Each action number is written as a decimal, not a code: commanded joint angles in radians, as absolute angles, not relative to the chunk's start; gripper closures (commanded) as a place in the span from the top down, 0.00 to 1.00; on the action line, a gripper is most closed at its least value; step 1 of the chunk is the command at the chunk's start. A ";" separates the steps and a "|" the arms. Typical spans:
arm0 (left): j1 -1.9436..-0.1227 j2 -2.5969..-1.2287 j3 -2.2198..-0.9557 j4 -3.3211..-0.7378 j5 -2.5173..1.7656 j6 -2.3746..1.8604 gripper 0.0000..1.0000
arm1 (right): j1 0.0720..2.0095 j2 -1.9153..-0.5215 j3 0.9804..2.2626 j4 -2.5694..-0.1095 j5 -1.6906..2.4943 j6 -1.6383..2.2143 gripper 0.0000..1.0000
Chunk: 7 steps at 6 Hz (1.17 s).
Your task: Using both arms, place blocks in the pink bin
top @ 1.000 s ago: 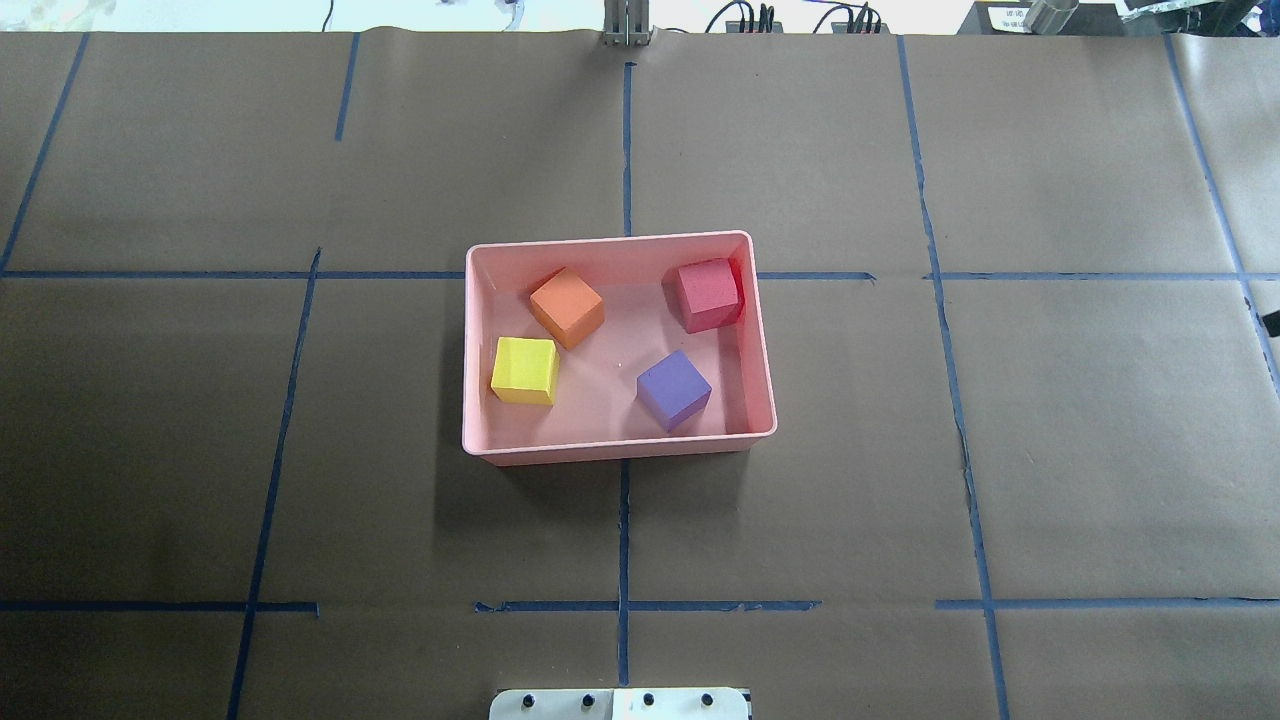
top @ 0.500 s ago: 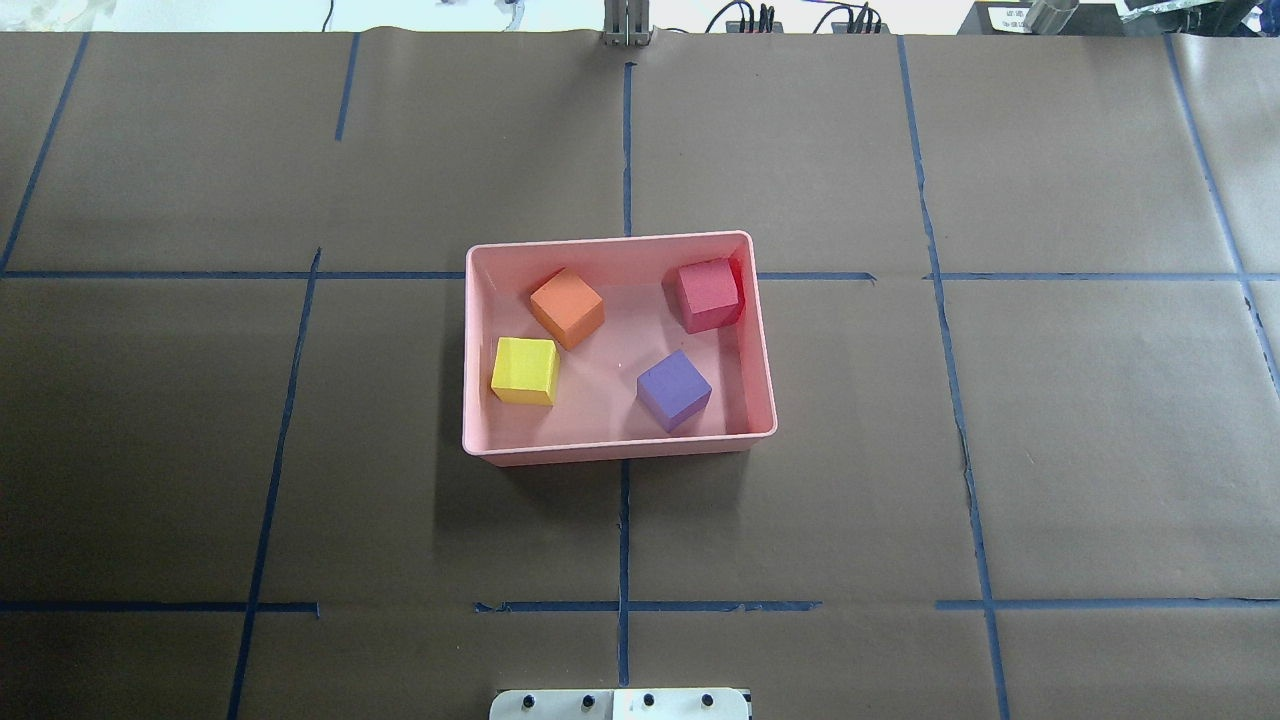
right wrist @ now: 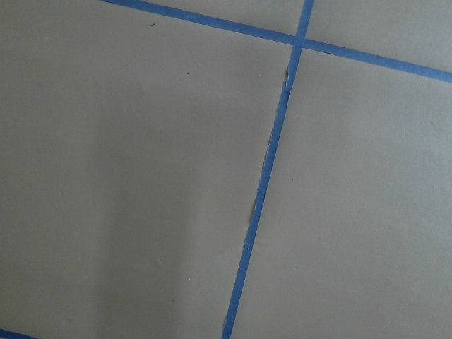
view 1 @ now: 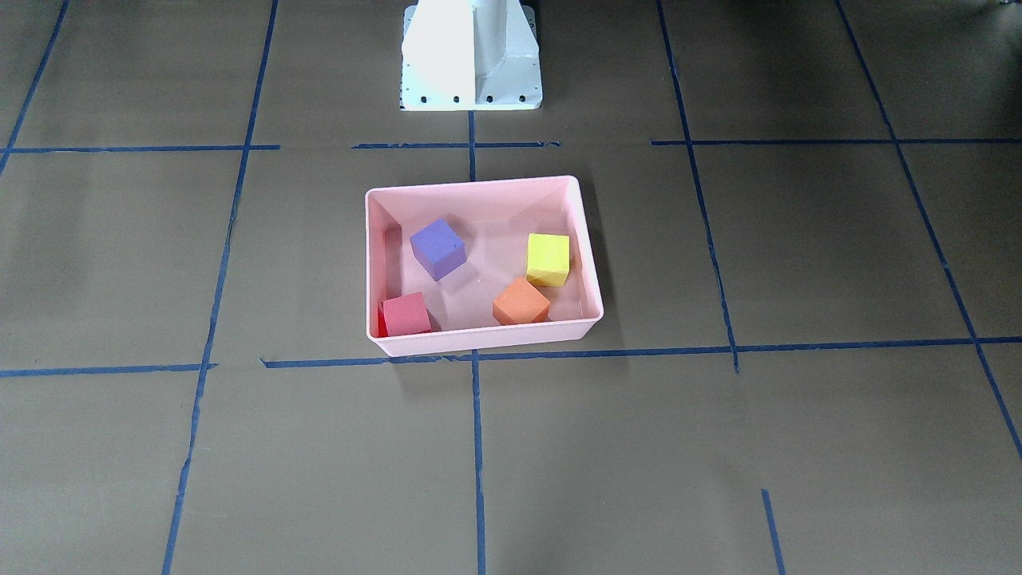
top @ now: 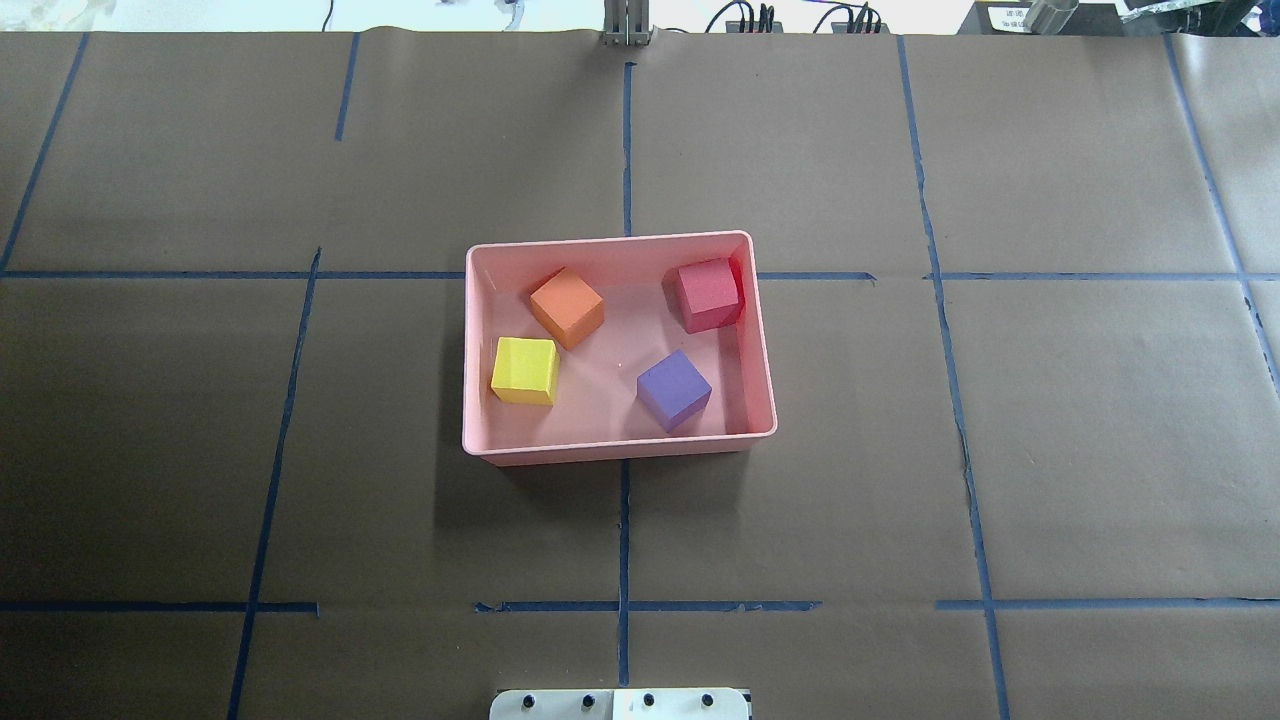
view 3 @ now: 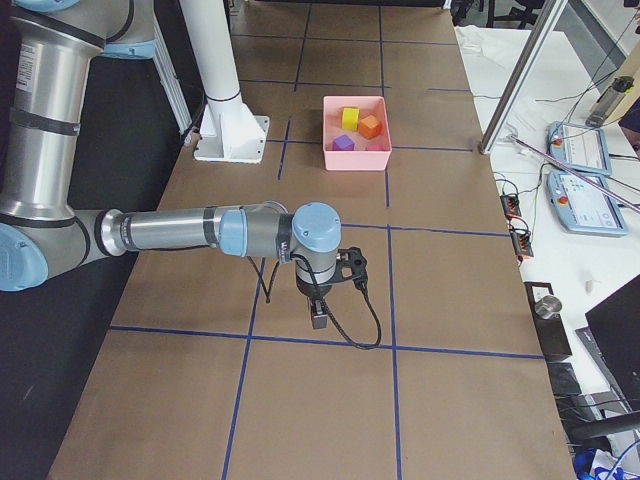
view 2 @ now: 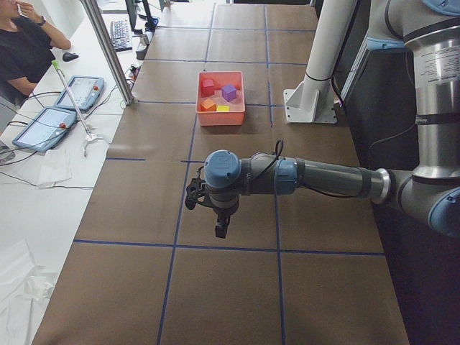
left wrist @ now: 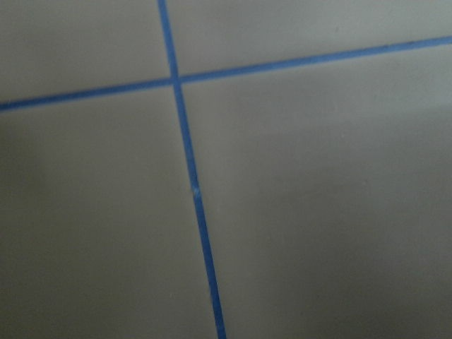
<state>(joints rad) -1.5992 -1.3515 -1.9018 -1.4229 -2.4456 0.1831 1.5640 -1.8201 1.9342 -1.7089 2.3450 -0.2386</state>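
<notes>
Inside the pink bin (top: 620, 450), 4 blocks (top: 673, 388) — left gripper (view 2: 221, 230), right gripper (view 3: 318, 320) well apart, open or closed unclear.

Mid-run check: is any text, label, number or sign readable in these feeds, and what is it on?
No text is legible in any view.
White label beyond the table's far edge: print too small to read.
Teach pendant screens: too small to read.
The pink bin and blocks: no markings seen.
</notes>
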 commanded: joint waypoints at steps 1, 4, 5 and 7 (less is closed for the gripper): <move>-1.605 -1.327 -1.916 -1.419 -2.442 0.179 1.00 | 1.565 -1.819 1.931 -1.706 2.341 -0.239 1.00; -1.608 -1.338 -2.003 -1.236 -2.393 0.189 1.00 | 1.563 -1.818 1.904 -1.703 2.344 -0.236 1.00; -1.606 -1.336 -2.000 -1.239 -2.367 0.186 1.00 | 1.563 -1.819 1.914 -1.703 2.358 -0.236 1.00; -1.606 -1.335 -1.997 -1.250 -2.379 0.187 1.00 | 1.563 -1.822 1.927 -1.706 2.378 -0.238 1.00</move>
<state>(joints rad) -1.6062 -1.3351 -1.9985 -1.2474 -2.3740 0.1854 1.5632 -1.8209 1.9234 -1.7057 2.3721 -0.2367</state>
